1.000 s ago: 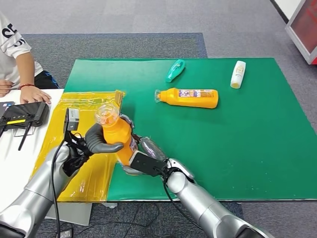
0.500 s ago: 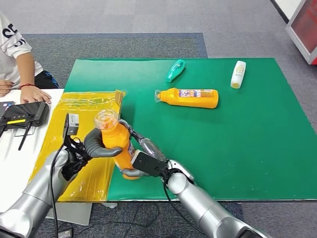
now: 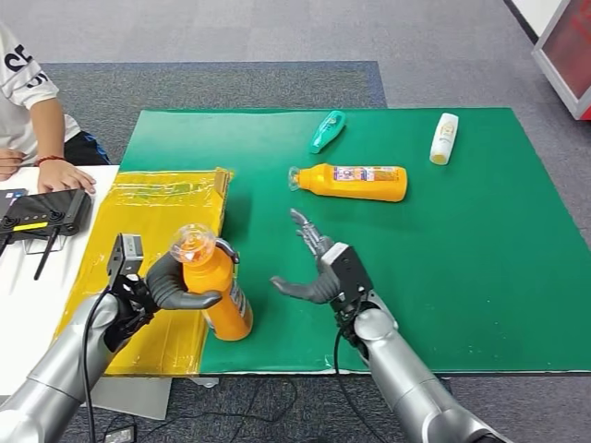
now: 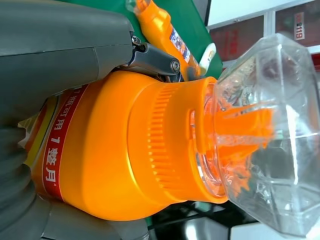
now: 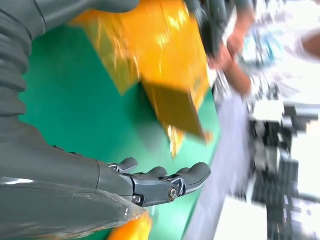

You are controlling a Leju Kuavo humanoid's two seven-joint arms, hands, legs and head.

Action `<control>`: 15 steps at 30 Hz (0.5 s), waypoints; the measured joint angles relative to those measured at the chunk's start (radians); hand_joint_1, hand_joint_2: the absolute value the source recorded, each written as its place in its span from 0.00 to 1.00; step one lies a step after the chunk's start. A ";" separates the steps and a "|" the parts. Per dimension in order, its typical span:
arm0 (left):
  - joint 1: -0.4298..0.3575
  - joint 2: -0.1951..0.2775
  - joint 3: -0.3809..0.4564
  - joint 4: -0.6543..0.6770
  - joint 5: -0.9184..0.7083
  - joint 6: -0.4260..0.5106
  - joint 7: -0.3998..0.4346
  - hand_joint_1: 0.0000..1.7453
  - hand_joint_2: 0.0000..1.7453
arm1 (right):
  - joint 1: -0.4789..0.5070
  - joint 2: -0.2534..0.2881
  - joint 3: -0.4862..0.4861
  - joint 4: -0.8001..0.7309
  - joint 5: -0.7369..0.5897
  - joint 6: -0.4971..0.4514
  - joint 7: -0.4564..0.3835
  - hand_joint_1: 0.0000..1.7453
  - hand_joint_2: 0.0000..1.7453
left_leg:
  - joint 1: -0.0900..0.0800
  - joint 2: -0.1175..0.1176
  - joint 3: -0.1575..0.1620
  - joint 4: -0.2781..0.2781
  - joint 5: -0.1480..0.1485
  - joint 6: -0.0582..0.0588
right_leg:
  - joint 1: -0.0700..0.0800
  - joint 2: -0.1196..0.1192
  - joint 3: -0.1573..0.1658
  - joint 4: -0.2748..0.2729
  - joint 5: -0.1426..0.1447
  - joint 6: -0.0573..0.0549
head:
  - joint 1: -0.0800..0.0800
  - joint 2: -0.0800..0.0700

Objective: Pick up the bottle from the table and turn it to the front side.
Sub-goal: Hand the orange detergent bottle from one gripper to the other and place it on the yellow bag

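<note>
The right robot hand [image 3: 322, 268] is letting go and pulling back — its fingers are now spreading open over the green table [image 3: 452, 277], holding nothing. The left robot hand [image 3: 169, 281] is gripping the orange bottle [image 3: 212, 281] alone, holding it in the air near the table's front edge beside the yellow sheet [image 3: 150, 221]. The handover looks finished; the turn remains. Its red label band [image 4: 56, 145] is showing "1整月" among other characters — the rest is hidden.

The red band on the orange bottle [image 4: 113, 150] carries white Chinese characters reading "可用 1 整月"; other labels are too small or blurred to read.
</note>
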 joint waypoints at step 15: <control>-0.037 0.079 -0.017 -0.136 -0.275 0.251 0.120 1.00 1.00 | 0.086 -0.063 -0.227 -0.162 -0.028 0.023 0.000 0.00 1.00 | 0.000 0.000 0.000 0.000 0.000 0.000 | 0.000 0.000 0.000 0.000 0.000 0.000 | 0.000 0.000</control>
